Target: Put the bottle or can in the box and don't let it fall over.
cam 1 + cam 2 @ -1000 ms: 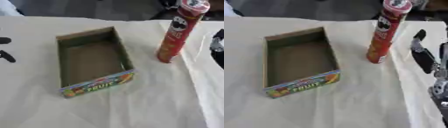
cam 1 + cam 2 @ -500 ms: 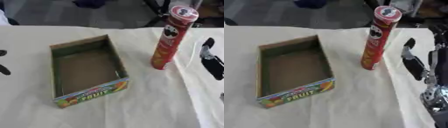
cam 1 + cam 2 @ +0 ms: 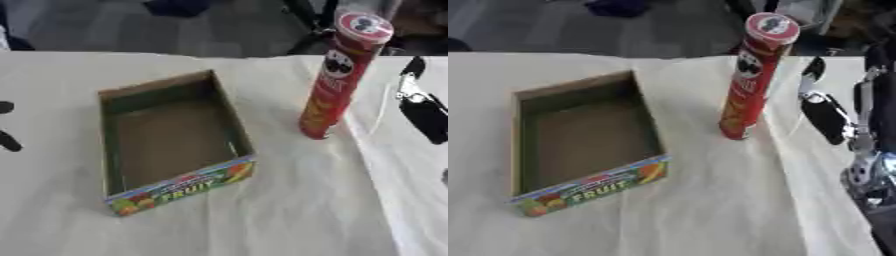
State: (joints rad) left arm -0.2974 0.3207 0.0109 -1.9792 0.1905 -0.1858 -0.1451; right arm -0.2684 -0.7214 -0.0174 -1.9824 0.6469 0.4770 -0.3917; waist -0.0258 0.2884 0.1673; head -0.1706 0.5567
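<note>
On the cream cloth [image 3: 289, 210], in the left eye view, the open cardboard box [image 3: 171, 141] with "FRUIT" on its near wall holds nothing. The tall red can [image 3: 341, 75] stands upright just right of it, outside, bare cloth between them. The left hand [image 3: 7, 125] shows only dark fingertips at the left edge; I cannot tell their state. In the right eye view, the right hand [image 3: 826, 112] hangs near the can's right side, apart from it, fingers spread well open.
</note>
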